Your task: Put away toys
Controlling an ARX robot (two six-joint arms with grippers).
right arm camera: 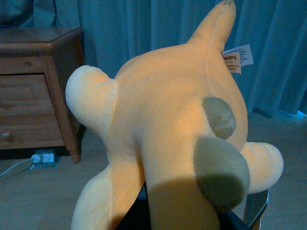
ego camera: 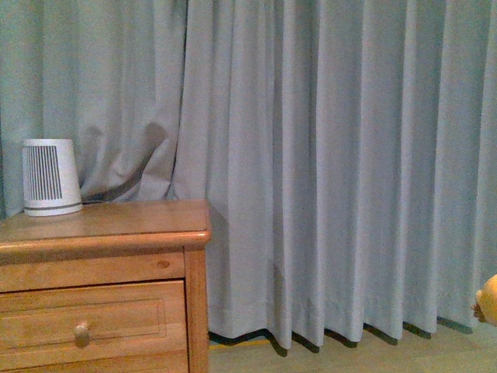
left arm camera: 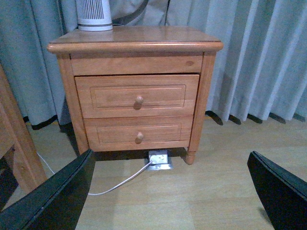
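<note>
My right tool [right arm camera: 192, 218] is clenched on the plush toy [right arm camera: 163, 134]. Its orange-yellow body fills that wrist view, with a white hang tag [right arm camera: 237, 58] up by one limb. In the front view only the toy's edge shows at the far right, held above the floor [left arm camera: 211, 191]. My left tool [left arm camera: 165, 201] is released, its black fingers [left arm camera: 53, 196] spread wide over the wooden boards. Beyond them a white cable [left arm camera: 120, 184] runs to a socket block [left arm camera: 159, 159] under the two-drawer nightstand [left arm camera: 134, 86]. A white slatted appliance [ego camera: 50, 177] stands on its top, in front of grey curtains [ego camera: 334, 155].
</note>
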